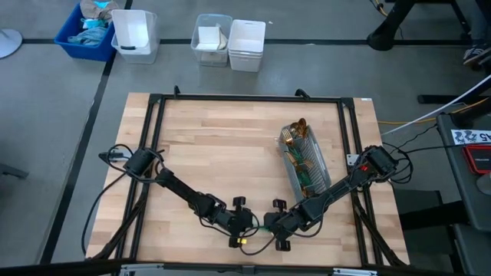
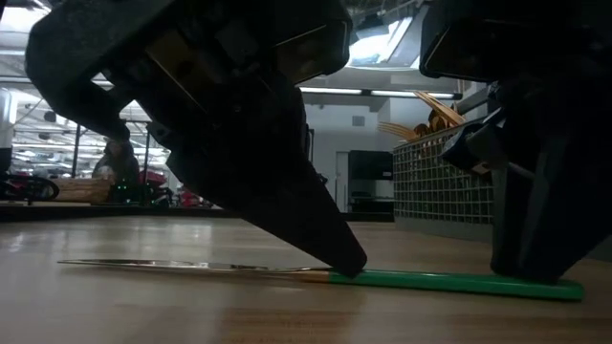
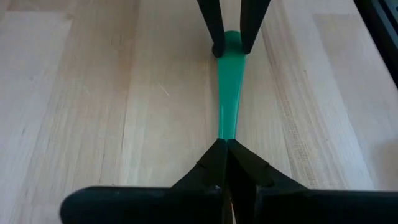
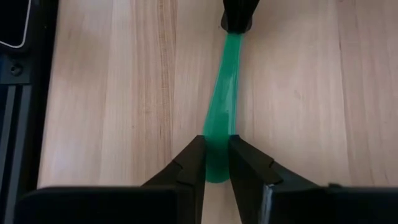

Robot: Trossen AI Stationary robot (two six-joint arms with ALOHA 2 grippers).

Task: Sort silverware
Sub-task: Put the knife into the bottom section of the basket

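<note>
A green-handled knife lies flat on the bench between both arms — the left gripper pinches its handle near the blade, and the right gripper clamps the handle's end, likely for a handover.

Robotics lab, framed wood bench, floor bins

One camera looked straight down on the pale wooden bench; another sat level at its surface; both wrist cameras closely faced one slim green handle.
</note>
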